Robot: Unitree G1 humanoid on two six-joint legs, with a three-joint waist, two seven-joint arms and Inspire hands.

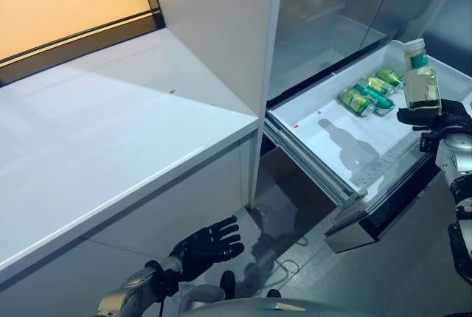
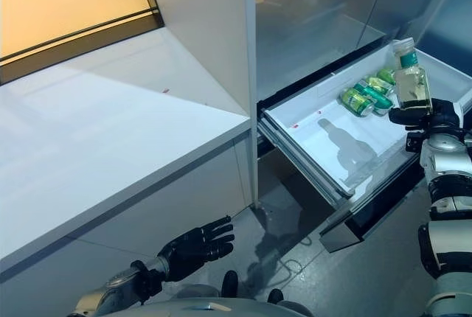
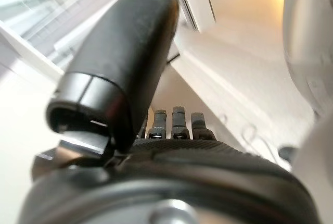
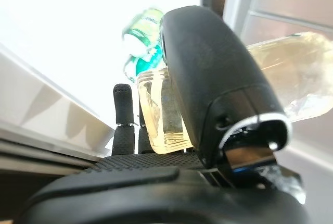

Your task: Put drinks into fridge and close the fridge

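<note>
My right hand (image 1: 436, 119) is shut on a clear bottle (image 1: 421, 82) of pale yellow drink with a white cap and a green neck band. It holds the bottle upright above the right side of the open white fridge drawer (image 1: 324, 136). Green cans (image 1: 369, 93) lie at the back of the drawer. In the right wrist view the thumb (image 4: 208, 78) presses on the bottle (image 4: 161, 114), with the cans (image 4: 143, 31) beyond. My left hand (image 1: 206, 244) is open and empty, low in front of the counter; it also shows in the left wrist view (image 3: 177, 125).
A white counter (image 1: 110, 140) fills the left. A tall white panel (image 1: 221, 22) stands between it and the fridge. The fridge's grey upper front (image 1: 332, 15) rises behind the drawer. The drawer's dark front (image 1: 376, 210) juts out over the grey floor (image 1: 295, 258).
</note>
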